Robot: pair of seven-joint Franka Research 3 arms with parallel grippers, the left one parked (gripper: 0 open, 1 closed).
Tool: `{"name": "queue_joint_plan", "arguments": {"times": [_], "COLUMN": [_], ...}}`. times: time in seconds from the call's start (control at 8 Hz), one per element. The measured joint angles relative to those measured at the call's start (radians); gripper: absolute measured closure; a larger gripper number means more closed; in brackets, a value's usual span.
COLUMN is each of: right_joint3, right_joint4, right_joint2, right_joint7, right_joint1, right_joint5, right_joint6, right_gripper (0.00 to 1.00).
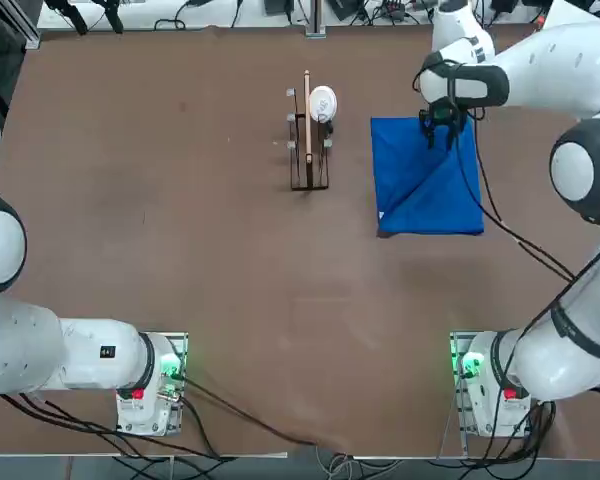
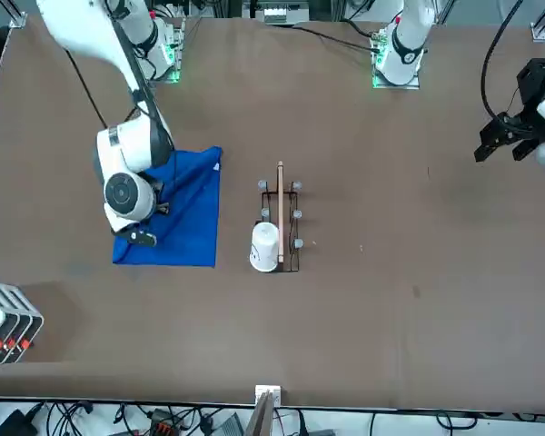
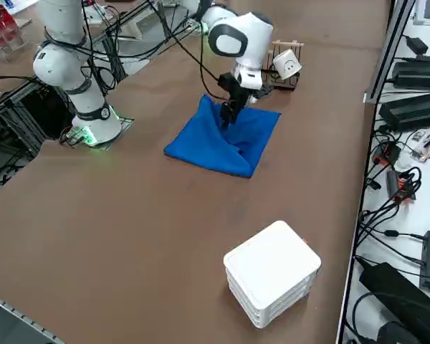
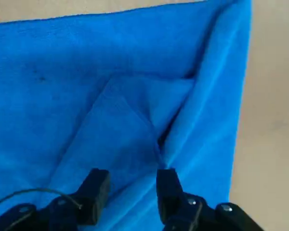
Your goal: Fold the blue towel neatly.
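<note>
- And here's the right gripper (image 4: 134, 174), right down over the blue towel (image 1: 425, 205), its two fingers standing apart with blue cloth showing in the gap.
- Nothing is pinched between those fingers; whether the tips touch the fabric, I cannot tell.
- The towel lies on the brown worktop (image 1: 230, 280), in the upper right part of the top view, below the bent right arm (image 1: 525, 75).
- Look at the cloth in the wrist view: creases everywhere, a pointed flap in the middle and a long, raised fold running beside one edge.
- From the right side view, that surface is plainly uneven, with a raised ridge near the gripper.
- A small white tag (image 1: 382, 214) peeks out by the towel's lower left corner in the top view.
- Over to the left of the towel in that same view stands a dark wire rack (image 1: 300, 188), well apart from the cloth, a light wooden rod (image 1: 307, 110) running along it.
- A white mug (image 3: 287, 64) sits at that rack, tilted over.
- And the right side view brings in a stack of white trays (image 3: 272, 265), on the worktop, apart from the towel.
</note>
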Motion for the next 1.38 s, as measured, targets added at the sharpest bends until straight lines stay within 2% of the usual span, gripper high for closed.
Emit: {"name": "queue_joint_plan", "arguments": {"times": [0.5,1.38], "right_joint3": [0.000,0.000], "right_joint4": [0.000,0.002], "right_joint2": [0.034,0.061], "right_joint7": [-0.180,-0.203], "right_joint1": [-0.019,-0.052], "right_joint5": [0.000,-0.001], "right_joint6": [0.048,0.060], "right_gripper": [0.38,0.38]}}
